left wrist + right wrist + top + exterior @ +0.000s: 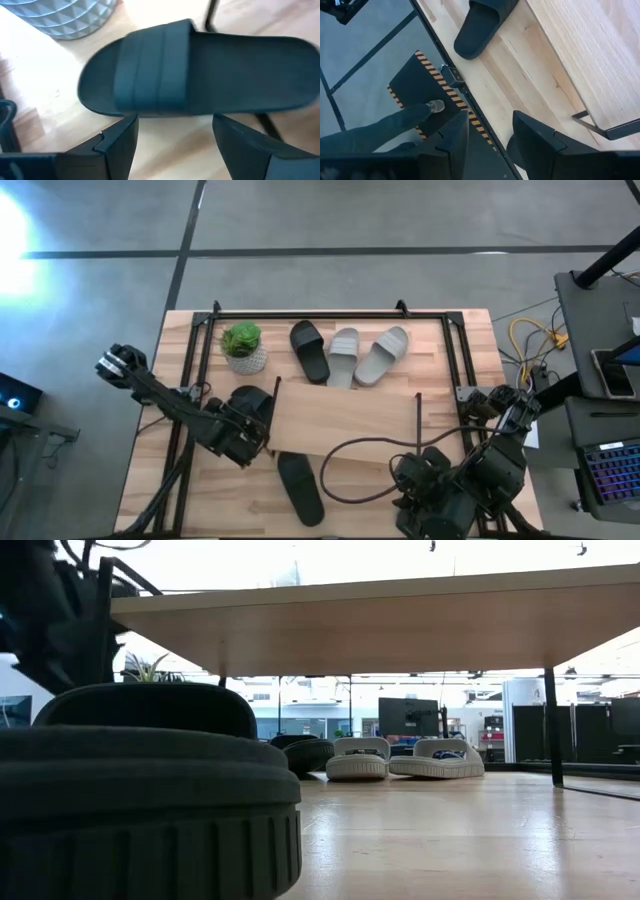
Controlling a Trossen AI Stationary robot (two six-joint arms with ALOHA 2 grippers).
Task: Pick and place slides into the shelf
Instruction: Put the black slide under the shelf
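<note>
Your left gripper point(172, 137), jaws spread and empty, faces 1 dark slide point(195, 70) lying crosswise just ahead, beside the shelf point(345, 420); its long axis runs across your fingers.

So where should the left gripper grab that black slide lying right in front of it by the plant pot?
Probably across the broad strap of the black slide. It lies flat and sole-down beside the plant pot, and the open left gripper already faces its long side, so coming straight in from there, one finger could slip under the raised strap.
</note>
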